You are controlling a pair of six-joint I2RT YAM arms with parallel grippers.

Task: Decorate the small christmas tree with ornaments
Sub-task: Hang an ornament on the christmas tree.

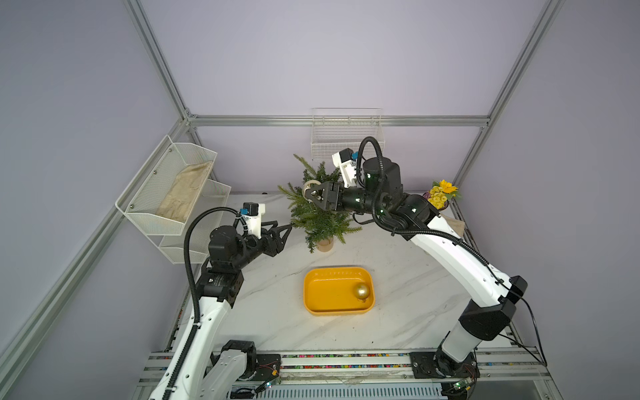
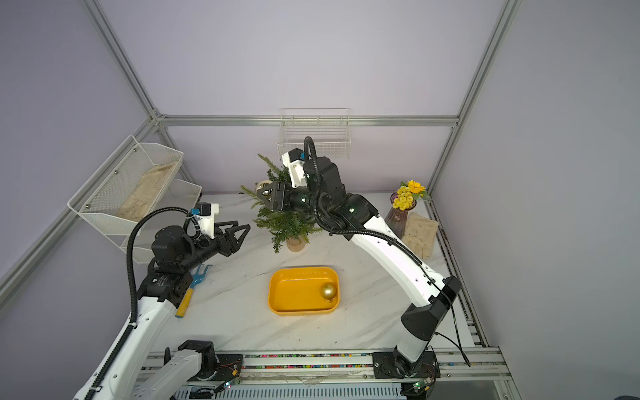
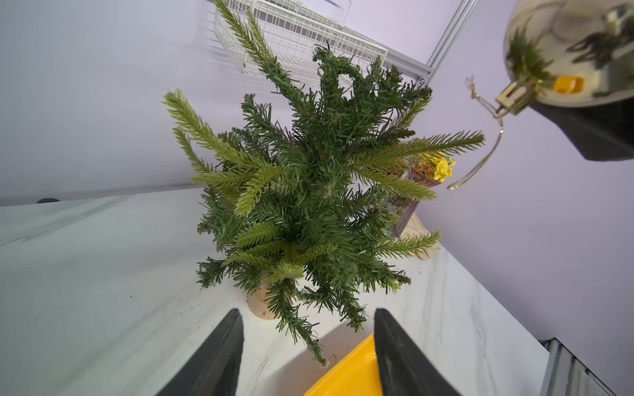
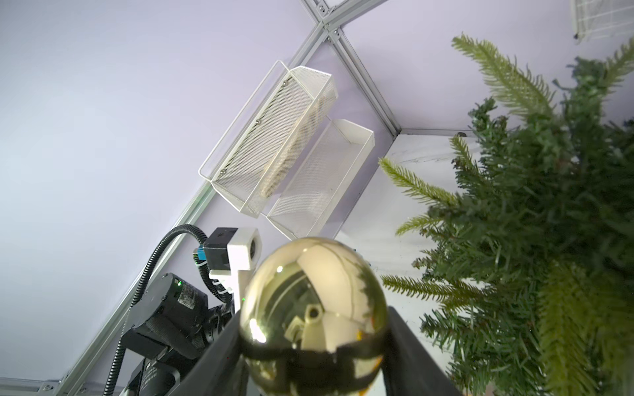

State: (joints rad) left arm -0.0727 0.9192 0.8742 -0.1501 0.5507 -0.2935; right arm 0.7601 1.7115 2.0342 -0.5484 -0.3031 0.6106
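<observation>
- right gripper (image 1: 310,196): fingers clamped on mirrored gold bauble (image 4: 314,301), at small christmas tree (image 1: 318,214) upper branches
- left gripper (image 1: 285,228): fingers apart, empty, near tree
- matte gold bauble (image 1: 362,291) in yellow tray (image 1: 322,304), mid-worktop

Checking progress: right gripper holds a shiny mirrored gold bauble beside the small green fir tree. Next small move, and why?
Probably ease the right gripper so the loop of the shiny mirrored gold bauble slips over a branch of the small green fir tree; it dangles unhooked.
</observation>
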